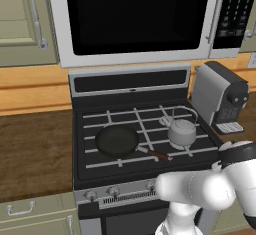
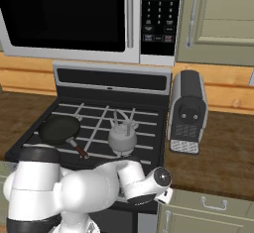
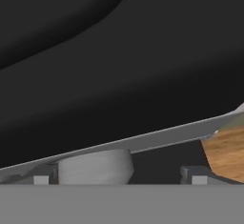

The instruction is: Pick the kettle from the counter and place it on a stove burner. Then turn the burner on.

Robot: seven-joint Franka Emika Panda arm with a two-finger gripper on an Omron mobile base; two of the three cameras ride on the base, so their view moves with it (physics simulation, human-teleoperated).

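Kettle is already parked on a right-side stove burner, and the hand is spread wide, grasping nothing, right by a knob. Risk now is twisting the wrong knob, since the pan sits on a neighbouring burner.

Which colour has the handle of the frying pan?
Reddish-brown handle, clearest in the left base view.

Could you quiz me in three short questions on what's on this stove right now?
1. True or false: the kettle stands on the stove grate, not on the counter.
2. What lies left of the kettle in the left base view? A) frying pan B) toaster C) bowl
3. Which appliance stands on the counter right of the stove?

Key: 1. True. 2. A, the black frying pan, its handle pointing toward the kettle. 3. The coffee machine.
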